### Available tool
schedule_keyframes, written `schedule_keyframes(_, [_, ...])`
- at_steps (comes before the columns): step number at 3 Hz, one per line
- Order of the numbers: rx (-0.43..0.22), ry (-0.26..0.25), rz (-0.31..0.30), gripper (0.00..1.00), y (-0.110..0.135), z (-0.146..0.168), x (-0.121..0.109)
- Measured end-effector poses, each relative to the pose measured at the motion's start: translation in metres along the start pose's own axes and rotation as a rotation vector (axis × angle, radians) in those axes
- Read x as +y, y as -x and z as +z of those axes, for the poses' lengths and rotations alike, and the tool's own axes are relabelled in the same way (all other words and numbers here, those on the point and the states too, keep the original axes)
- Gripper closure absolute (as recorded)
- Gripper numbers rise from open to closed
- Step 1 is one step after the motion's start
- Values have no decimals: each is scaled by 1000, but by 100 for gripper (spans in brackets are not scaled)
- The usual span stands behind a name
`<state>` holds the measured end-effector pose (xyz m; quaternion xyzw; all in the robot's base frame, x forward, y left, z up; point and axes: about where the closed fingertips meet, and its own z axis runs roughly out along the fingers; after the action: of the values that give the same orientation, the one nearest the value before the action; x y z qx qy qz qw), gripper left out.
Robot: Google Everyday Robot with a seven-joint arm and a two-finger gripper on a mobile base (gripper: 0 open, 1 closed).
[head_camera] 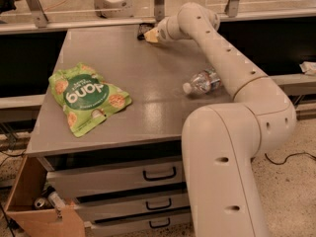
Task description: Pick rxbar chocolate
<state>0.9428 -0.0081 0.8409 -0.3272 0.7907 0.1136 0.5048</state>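
Cream dimpled arm [232,65], yellowish pincer [151,35] at tip

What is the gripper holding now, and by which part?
It cannot be told. The gripper is at the far edge of the table, against the dark rxbar chocolate, but no hold shows.

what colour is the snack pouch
Snack pouch is green with white lettering, camera view. Gripper sits at the table's far edge.
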Motion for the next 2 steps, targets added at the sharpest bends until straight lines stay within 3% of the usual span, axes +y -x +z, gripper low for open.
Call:
schedule_keyframes(1, [-2,2,-4,100,2,-1,1])
schedule_keyframes(2, [-61,47,-103,100,38,-30,25])
